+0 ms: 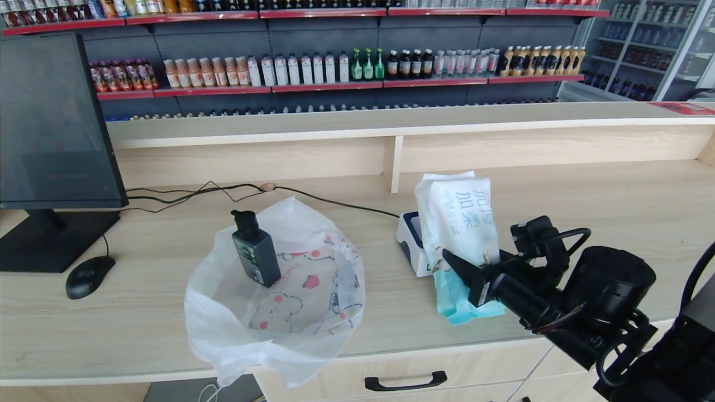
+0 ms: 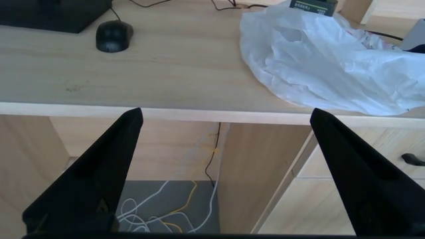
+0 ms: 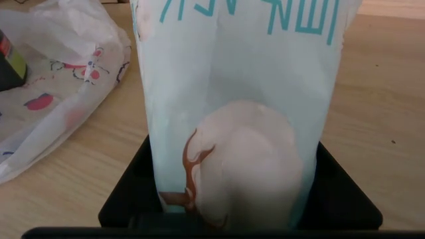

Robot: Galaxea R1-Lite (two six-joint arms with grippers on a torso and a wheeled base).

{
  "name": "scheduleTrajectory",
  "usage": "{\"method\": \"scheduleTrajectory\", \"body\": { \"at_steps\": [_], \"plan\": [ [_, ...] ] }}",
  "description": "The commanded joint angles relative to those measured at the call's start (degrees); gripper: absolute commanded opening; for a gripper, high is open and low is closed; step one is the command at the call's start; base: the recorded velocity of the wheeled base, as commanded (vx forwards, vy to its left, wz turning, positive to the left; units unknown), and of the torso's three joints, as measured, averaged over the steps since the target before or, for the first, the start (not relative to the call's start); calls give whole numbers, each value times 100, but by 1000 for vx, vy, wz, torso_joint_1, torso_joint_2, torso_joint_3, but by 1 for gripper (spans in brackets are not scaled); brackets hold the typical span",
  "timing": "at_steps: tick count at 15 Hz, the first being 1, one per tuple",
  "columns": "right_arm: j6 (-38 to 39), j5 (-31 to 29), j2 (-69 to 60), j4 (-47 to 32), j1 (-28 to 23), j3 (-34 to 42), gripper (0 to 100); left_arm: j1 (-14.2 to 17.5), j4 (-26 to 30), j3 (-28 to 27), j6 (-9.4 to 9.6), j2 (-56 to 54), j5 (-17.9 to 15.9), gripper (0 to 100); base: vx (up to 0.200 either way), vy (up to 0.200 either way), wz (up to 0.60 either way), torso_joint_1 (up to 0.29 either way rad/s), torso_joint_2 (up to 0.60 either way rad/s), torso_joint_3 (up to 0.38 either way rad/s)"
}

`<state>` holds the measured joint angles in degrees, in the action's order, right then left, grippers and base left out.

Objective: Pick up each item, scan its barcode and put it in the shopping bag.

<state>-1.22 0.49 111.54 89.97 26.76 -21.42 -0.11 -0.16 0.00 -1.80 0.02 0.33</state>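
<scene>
1. Right gripper [image 1: 453,262] is clamped on the lower part of a soft white-and-teal pack [image 1: 458,218], one finger on each side. It holds the pack upright just in front of the scanner [image 1: 409,234], above the table [image 1: 558,212].
2. Left gripper [image 2: 226,113] is out in front of the table's front edge, above table height, fingers wide apart, holding nothing.
3. Bag [image 1: 290,312] lies open at the front of the table with its lip drooping over the edge. A dark bottle [image 1: 255,251] stands upright inside it.
4. Risk: the pack is limp and gripped low, so its tall upper part may sag or slide out of the grip during travel.
5. Risk: the barcode may face away from the scanner window, in which case no read is likely.
6. Risk: the bag mouth is floppy and partly off the table. A careless drop may miss it, drag the bag over the edge, or knock the bottle down.
7. Risk: a cable [image 1: 335,204] runs behind the bag and may snag on a wide sweep.
8. Hidden: the pack covers most of the scanner, and its window cannot be made out.
9. Hidden: no barcode is visible on the pack's exposed faces.
10. Hidden: in the head view the pack screens the right gripper's far finger. The pack's lower end is cut off in the right wrist view.
11. Unclear: whether the pack touches the scanner or merely stands in front of it.
</scene>
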Motion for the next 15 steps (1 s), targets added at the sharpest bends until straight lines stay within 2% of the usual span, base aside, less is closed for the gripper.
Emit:
{"method": "scheduleTrajectory", "body": {
  "at_steps": [1,12,15],
  "plan": [
    [-1,4,96,3,-4,-11,0,2,-2,0,5,-2,2,100,0,0,0,0,0,0],
    [-1,4,333,3,5,-143,0,2,-2,0,5,-2,2,100,0,0,0,0,0,0],
    [-1,4,289,3,145,-170,0,2,-2,0,5,-2,2,100,0,0,0,0,0,0]
  ]
}}
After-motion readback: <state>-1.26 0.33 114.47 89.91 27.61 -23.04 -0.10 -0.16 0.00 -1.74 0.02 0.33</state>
